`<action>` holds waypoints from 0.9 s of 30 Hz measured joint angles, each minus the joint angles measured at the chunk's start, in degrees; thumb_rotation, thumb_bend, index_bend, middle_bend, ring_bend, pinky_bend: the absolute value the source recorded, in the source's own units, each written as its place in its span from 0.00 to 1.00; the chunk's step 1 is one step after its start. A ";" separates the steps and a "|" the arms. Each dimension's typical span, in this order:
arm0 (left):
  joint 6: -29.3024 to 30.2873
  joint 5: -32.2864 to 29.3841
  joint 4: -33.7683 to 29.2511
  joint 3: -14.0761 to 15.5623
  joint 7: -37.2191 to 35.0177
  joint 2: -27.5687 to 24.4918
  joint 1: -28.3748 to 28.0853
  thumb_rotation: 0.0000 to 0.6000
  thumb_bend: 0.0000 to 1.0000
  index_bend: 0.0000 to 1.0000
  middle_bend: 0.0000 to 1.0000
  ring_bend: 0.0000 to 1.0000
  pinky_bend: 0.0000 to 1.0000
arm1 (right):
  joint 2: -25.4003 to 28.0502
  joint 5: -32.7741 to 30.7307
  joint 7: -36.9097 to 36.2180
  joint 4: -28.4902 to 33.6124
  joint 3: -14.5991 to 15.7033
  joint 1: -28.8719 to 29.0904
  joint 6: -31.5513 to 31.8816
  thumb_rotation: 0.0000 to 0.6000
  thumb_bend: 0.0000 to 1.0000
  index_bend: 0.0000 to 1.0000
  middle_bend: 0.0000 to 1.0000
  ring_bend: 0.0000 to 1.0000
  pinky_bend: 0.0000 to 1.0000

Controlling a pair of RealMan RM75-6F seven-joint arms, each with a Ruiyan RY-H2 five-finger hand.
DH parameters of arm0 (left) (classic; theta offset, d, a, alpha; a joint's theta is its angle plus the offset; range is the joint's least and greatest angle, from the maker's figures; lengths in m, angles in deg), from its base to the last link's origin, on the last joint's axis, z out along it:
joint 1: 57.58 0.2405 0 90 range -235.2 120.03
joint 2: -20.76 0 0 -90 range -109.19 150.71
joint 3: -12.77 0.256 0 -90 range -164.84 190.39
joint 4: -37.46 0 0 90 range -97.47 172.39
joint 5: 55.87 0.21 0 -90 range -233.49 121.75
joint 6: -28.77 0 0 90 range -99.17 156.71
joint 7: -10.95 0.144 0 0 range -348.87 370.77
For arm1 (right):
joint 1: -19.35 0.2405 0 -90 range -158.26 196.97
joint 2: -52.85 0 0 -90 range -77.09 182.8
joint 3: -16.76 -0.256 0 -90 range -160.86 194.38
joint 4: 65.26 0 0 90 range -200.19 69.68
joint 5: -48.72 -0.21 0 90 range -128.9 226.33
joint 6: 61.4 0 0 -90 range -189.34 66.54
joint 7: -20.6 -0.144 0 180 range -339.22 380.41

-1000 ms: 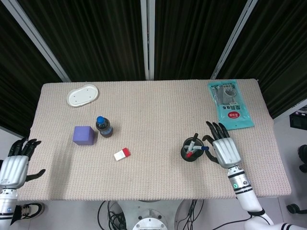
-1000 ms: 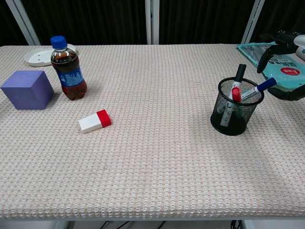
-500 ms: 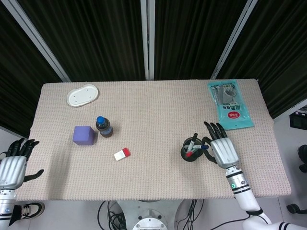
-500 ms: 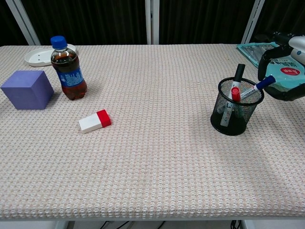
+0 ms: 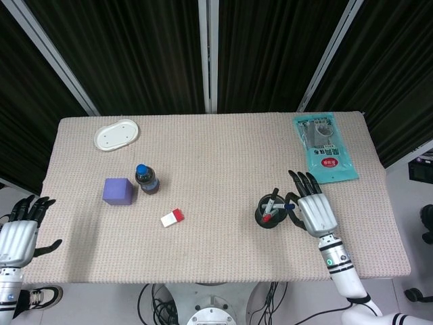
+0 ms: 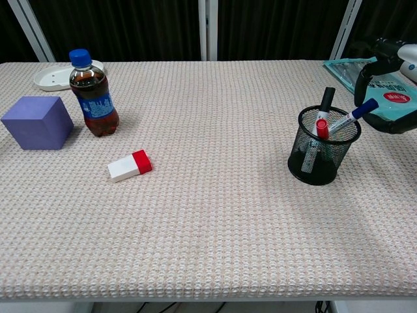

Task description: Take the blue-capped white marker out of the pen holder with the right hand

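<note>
The black mesh pen holder [image 5: 270, 216] [image 6: 322, 155] stands on the right side of the table. The blue-capped white marker [image 5: 287, 207] [image 6: 350, 117] leans out of it to the right, cap end raised above the rim. My right hand [image 5: 313, 210] [image 6: 373, 64] is just right of the holder, with a finger and the thumb closed around the blue cap. A red-capped marker [image 6: 320, 124] and a black marker [image 6: 328, 98] also stand in the holder. My left hand [image 5: 16, 234] hangs off the table's left front corner, fingers apart and holding nothing.
A teal packet [image 5: 323, 147] [image 6: 393, 93] lies behind the right hand. A cola bottle [image 5: 145, 178] [image 6: 93, 94], a purple cube [image 5: 118, 191] [image 6: 38, 122], a white-and-red eraser [image 5: 172, 217] [image 6: 129, 165] and a white dish [image 5: 116, 133] [image 6: 52, 77] lie on the left half.
The right hand closed in on the blue cap, and the marker's cap end has risen a little out of the holder. The left hand has barely moved.
</note>
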 measured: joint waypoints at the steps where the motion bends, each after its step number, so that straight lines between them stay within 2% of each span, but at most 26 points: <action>1: 0.00 0.00 0.00 -0.01 -0.01 -0.01 0.00 1.00 0.13 0.17 0.12 0.00 0.08 | 0.10 0.23 -0.16 0.09 0.01 -0.06 0.27 1.00 0.35 0.64 0.00 0.00 0.00; 8: 0.25 0.27 -0.06 -0.05 -0.02 -0.08 0.01 1.00 0.13 0.17 0.12 0.00 0.08 | 2.07 3.05 -0.85 2.29 0.39 -1.12 3.59 1.00 0.35 0.68 0.00 0.00 0.00; 18: 0.64 0.88 -0.52 0.00 0.20 -0.12 0.00 1.00 0.13 0.17 0.12 0.00 0.08 | 7.64 7.48 -2.77 7.19 -0.06 -3.93 10.57 1.00 0.35 0.72 0.02 0.00 0.00; 27: 0.40 0.60 -0.23 0.03 -0.13 -0.07 0.04 1.00 0.13 0.17 0.12 0.00 0.08 | 8.89 4.53 -4.06 5.84 -1.63 -5.00 11.35 1.00 0.35 0.73 0.03 0.00 0.00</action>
